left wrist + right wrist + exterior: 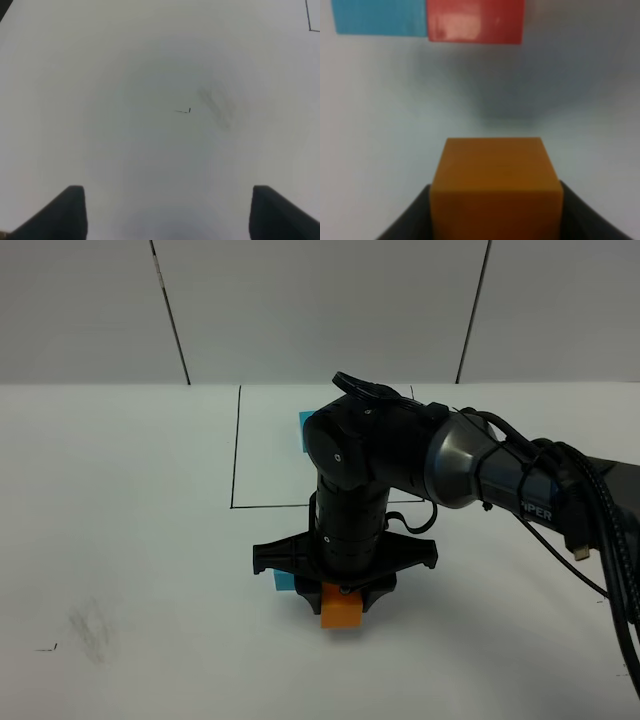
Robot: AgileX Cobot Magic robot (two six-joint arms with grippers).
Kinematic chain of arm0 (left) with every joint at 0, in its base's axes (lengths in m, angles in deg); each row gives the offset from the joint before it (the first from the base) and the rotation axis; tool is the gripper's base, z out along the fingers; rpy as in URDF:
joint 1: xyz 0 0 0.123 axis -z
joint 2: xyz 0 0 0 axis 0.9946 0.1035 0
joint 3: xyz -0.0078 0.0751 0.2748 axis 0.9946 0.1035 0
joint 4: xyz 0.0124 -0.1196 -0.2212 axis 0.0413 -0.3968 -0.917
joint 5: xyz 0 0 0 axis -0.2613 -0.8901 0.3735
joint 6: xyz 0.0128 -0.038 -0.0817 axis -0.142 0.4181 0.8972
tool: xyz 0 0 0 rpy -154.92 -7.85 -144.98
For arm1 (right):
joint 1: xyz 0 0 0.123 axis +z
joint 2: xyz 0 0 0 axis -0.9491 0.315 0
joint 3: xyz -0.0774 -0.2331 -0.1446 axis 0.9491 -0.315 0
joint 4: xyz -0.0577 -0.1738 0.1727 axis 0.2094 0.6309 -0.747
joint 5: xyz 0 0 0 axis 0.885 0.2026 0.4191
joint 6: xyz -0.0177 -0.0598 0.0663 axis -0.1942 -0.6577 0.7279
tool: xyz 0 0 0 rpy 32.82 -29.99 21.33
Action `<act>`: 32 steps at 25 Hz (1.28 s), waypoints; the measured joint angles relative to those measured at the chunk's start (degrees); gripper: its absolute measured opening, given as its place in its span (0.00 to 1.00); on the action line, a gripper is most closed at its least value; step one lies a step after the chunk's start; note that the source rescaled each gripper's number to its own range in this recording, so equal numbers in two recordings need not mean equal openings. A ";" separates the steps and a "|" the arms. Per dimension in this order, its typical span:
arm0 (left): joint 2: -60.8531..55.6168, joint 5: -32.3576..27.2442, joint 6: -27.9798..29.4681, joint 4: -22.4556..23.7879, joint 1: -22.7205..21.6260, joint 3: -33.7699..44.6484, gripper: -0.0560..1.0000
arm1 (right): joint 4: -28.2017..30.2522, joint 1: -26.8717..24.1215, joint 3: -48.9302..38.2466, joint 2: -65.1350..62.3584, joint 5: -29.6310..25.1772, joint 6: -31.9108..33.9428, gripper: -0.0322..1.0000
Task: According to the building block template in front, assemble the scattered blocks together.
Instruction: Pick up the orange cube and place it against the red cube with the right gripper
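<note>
White matte table (pixel 130 540), with a faint grey smudge (pixel 90 625) and a thin black drawn rectangle (pixel 236 455). Inside that frame sits the building block template, mostly hidden behind the black right arm (pixel 400 455); only a sliver of its blue cube (pixel 304 430) shows.

Right end effector (pixel 342 598) clenched on the plain orange matte cube (pixel 495 185), fingers on two opposite side faces, held just in front of the frame. In the right wrist view the blue cube (pixel 380 17) and red cube (pixel 476 21) lie side by side, touching, a little apart from the orange one.

Left end effector (pixel 167 210) released, jaws wide over bare table, grasping nothing.

Handling, judged: cubes look rigid, light, not fragile; flat matte faces should grip well. Take opposite flat sides, square on, leaving the mating face clear.

Writing: white lettering on the right arm (pixel 537 511), partly cut off, seems to read "PER". Cubes unmarked.
</note>
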 joint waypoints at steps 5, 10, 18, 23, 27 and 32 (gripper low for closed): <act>0.00 0.00 0.00 0.00 0.00 0.00 0.63 | 0.48 0.27 0.00 1.83 1.01 0.39 0.03; 0.00 0.00 0.00 0.00 0.00 0.00 0.63 | 0.86 0.27 0.06 3.11 2.01 0.46 0.03; 0.00 0.00 0.00 0.00 0.00 0.00 0.63 | 2.79 0.27 0.06 5.21 4.37 1.91 0.03; 0.00 0.00 0.00 0.00 0.00 0.00 0.63 | 2.89 0.27 0.06 6.01 6.91 2.12 0.03; 0.00 0.00 0.00 0.00 0.00 0.00 0.63 | 2.82 0.27 0.06 6.24 8.63 2.12 0.03; 0.00 0.00 0.00 0.00 0.00 0.00 0.63 | 2.71 0.47 0.06 6.58 8.88 2.16 0.03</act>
